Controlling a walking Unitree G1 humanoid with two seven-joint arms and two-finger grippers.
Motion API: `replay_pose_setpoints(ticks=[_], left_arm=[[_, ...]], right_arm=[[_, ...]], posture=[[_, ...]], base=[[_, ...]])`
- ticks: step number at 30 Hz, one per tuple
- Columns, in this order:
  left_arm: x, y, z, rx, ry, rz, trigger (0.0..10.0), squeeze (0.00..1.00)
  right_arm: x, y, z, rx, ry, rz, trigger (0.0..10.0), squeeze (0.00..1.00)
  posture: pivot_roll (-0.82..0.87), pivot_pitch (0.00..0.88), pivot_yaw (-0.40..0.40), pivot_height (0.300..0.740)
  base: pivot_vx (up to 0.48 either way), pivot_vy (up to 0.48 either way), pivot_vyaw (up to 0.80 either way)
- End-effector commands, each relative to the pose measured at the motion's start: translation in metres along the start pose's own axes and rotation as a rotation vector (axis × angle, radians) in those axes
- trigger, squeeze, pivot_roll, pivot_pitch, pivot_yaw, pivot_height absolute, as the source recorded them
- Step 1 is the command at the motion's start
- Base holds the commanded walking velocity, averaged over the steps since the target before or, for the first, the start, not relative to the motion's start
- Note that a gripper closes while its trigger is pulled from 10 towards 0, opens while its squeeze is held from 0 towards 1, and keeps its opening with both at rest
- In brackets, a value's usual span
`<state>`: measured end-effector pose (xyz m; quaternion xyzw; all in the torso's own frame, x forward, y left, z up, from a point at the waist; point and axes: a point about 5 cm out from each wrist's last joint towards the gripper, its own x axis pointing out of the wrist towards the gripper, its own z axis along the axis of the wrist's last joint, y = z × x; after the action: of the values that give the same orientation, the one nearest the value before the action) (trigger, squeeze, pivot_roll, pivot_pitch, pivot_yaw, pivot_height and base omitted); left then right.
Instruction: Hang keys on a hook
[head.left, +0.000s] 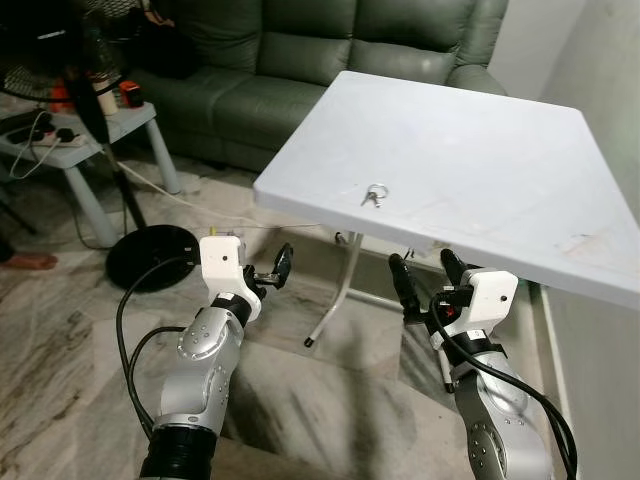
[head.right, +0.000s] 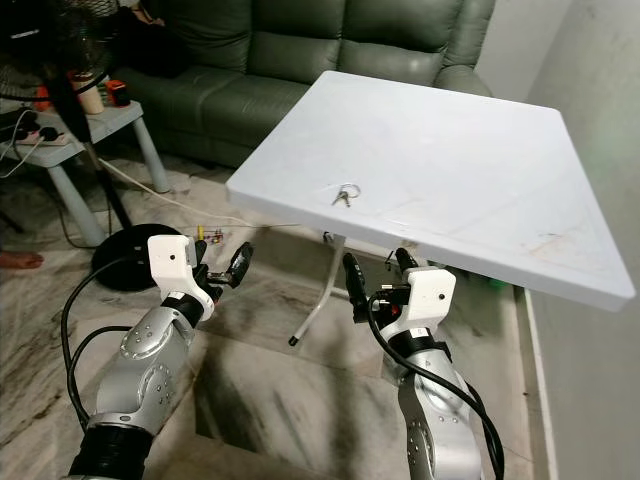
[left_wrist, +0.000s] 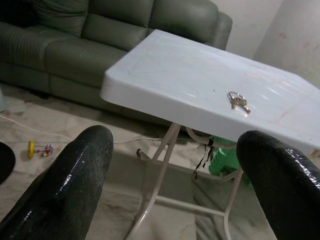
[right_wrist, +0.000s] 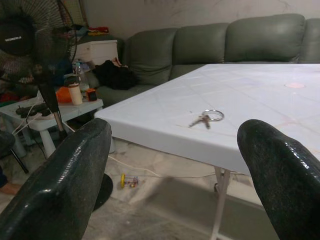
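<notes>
Lying near the front edge of the white counter, the keys on their ring are untouched. Both arms are held before that edge. The left pincer is seen with its fingers apart and empty; the right pincer is likewise spread and empty. A green sofa stands behind the counter.

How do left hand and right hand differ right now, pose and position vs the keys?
The left hand points sideways toward the robot's right, out over the floor left of the white table; the right hand points forward, just before the table's near edge. The right hand sits nearer the keys than the left hand. Both are open, hold nothing, and are above tabletop height.
</notes>
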<state>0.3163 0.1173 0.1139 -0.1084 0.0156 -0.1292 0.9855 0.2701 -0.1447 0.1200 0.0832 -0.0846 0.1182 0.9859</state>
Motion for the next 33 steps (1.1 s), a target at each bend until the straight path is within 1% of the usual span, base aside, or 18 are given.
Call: replay_pose_setpoints(ticks=[1, 5, 7, 8, 10, 11, 13, 15, 16, 21, 33], left_arm=[[0.0022, -0.003, -0.0007, 0.012, 0.012, -0.006, 10.0, 0.0], [0.0029, -0.0055, -0.0014, 0.017, 0.012, -0.016, 10.0, 0.0], [0.0033, -0.0063, -0.0012, 0.02, 0.009, -0.013, 10.0, 0.0], [0.0034, -0.0069, -0.0011, 0.039, 0.002, -0.004, 10.0, 0.0], [0.0032, -0.0071, -0.0014, 0.048, -0.001, 0.0, 10.0, 0.0], [0.0031, -0.0077, -0.0027, 0.031, 0.005, -0.003, 10.0, 0.0], [0.0027, -0.0081, -0.0028, 0.041, -0.001, -0.007, 10.0, 0.0], [0.0023, -0.0075, -0.0046, 0.039, 0.012, 0.006, 10.0, 0.0], [0.0022, -0.0069, -0.0062, 0.02, 0.024, 0.006, 10.0, 0.0], [0.0011, -0.0029, -0.0077, 0.008, 0.03, 0.013, 10.0, 0.0], [0.0003, -0.0021, -0.0078, -0.004, 0.03, 0.009, 10.0, 0.0]], right_arm=[[-0.0002, -0.0009, 0.0023, -0.001, -0.004, -0.001, 10.0, 0.0], [-0.0014, 0.0007, 0.0011, 0.0, 0.002, 0.007, 10.0, 0.0], [-0.0019, 0.0008, 0.0006, 0.0, 0.003, 0.009, 10.0, 0.0], [-0.0026, 0.0008, 0.0002, 0.0, 0.006, 0.01, 10.0, 0.0], [-0.0031, 0.0009, -0.0001, -0.001, 0.008, 0.011, 10.0, 0.0], [-0.0036, 0.0007, -0.0005, -0.001, 0.01, 0.012, 10.0, 0.0], [-0.0048, 0.0005, -0.001, -0.002, 0.014, 0.014, 10.0, 0.0], [-0.0057, 0.0003, -0.0014, -0.003, 0.018, 0.016, 10.0, 0.0], [-0.006, 0.0003, -0.0015, -0.003, 0.019, 0.016, 10.0, 0.0], [-0.0057, 0.0006, -0.0007, -0.004, 0.019, 0.018, 10.0, 0.0], [-0.0068, 0.0006, -0.0013, -0.002, 0.024, 0.019, 10.0, 0.0]], posture=[[0.03, 0.02, -0.039, 0.74], [0.03, 0.009, -0.039, 0.74], [0.03, 0.003, -0.04, 0.74], [0.03, 0.001, -0.042, 0.74], [0.03, 0.001, -0.042, 0.74], [0.02, 0.0, -0.043, 0.74], [0.02, 0.0, -0.046, 0.74], [0.02, 0.0, -0.047, 0.74], [0.03, 0.0, -0.048, 0.74], [0.03, 0.0, -0.05, 0.74], [0.03, 0.002, -0.052, 0.74]], base=[[0.27, 0.364, 0.0], [0.274, 0.36, 0.0], [0.0, 0.0, 0.0], [0.0, 0.0, 0.0], [0.0, 0.0, 0.0], [0.0, 0.0, 0.0], [0.0, 0.0, 0.0], [0.0, 0.0, 0.0], [0.0, 0.0, 0.0], [0.0, 0.0, 0.0], [0.392, 0.0, 0.0]])
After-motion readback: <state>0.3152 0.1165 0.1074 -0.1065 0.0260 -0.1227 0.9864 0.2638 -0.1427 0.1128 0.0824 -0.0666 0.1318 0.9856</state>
